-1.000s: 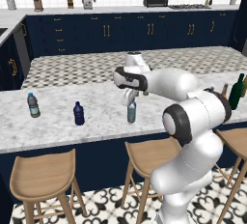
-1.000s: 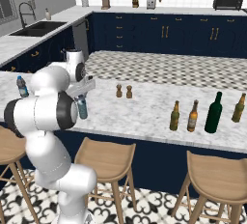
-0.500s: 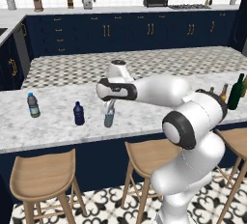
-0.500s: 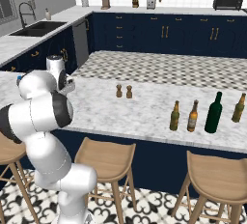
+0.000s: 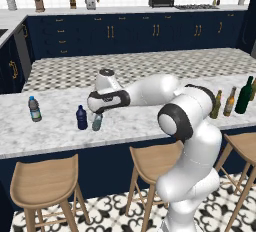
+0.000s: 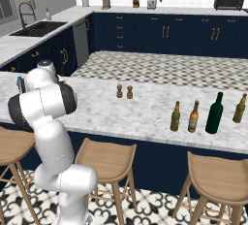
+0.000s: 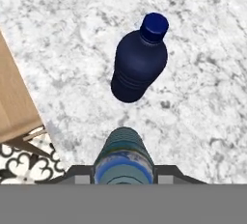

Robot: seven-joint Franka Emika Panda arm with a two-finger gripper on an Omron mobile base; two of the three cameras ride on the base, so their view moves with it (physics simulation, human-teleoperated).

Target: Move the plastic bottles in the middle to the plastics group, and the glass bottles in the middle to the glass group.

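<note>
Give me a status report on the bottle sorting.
Gripper shut on small pale-blue plastic bottle. Bottle upright beside squat dark navy bottle. Three amber glass bottles unmoved. Nothing in the way.

Counter [image 5: 55, 131] – smooth grey-veined marble, slight sheen. Navy bottle [image 7: 140, 61] upper centre – opaque glossy plastic; pale-blue bottle [image 7: 124, 158] at bottom edge – translucent. Stool [image 5: 42, 178] lower left – matt wood.

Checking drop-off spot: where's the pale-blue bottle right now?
In the left base view, the pale-blue bottle is held in the gripper at the counter's front left, just right of the navy bottle.
</note>
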